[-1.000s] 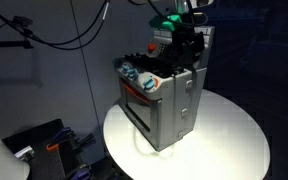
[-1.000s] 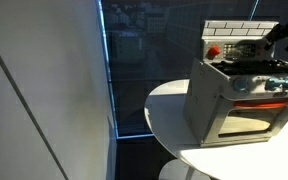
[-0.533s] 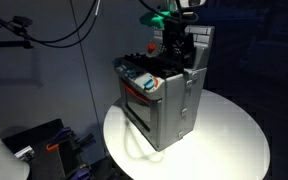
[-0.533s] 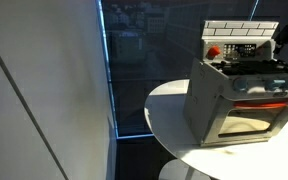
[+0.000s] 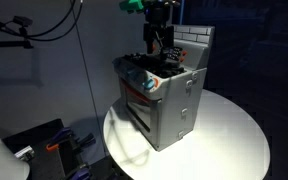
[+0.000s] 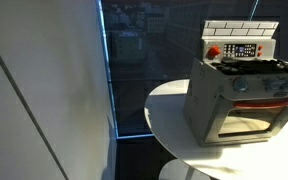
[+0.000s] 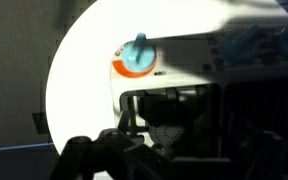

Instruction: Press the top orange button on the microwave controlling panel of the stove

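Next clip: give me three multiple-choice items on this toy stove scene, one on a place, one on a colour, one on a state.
1. The grey toy stove stands: A on the round white table; B on the floor; C on a shelf.
2. The round button at one end of its back panel is: A green; B orange-red; C white.
3. The oven door is: A shut; B hanging open; C missing.
1 A, the table shows around its base; 2 B, orange-red against the pale panel; 3 A, door sits flush with the front.
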